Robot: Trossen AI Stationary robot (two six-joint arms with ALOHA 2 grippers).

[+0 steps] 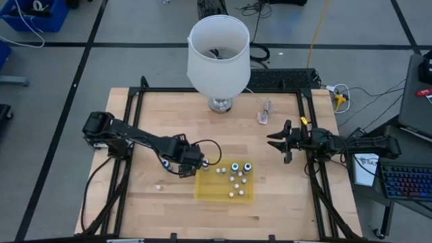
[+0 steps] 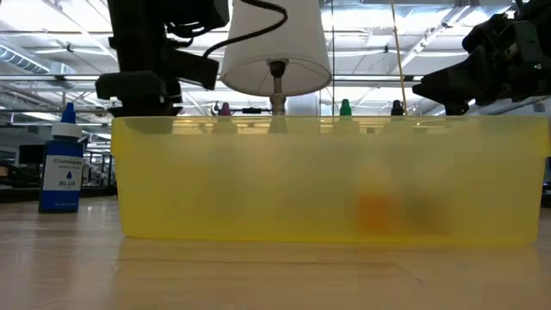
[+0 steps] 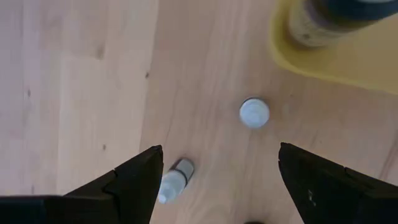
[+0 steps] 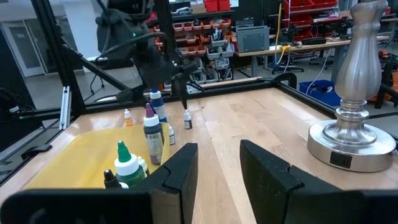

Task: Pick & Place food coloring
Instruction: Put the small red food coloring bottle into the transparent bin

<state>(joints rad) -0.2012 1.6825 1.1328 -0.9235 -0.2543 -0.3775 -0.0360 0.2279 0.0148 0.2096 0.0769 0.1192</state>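
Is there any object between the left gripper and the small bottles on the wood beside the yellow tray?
Nothing visible is. The left gripper hangs open above two small bottles, both upright, one of them by a finger, with bare wood around them. The yellow tray is beside them.

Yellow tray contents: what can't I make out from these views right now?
- Low view: the yellow tray wall blurs the bottles inside; only tips show above its rim.
- High view: bottles in the tray are too small to read.
- Left wrist view: a bottle on the table is partly hidden by a left finger.
- Right wrist view: the right fingers cover the tray's near edge.
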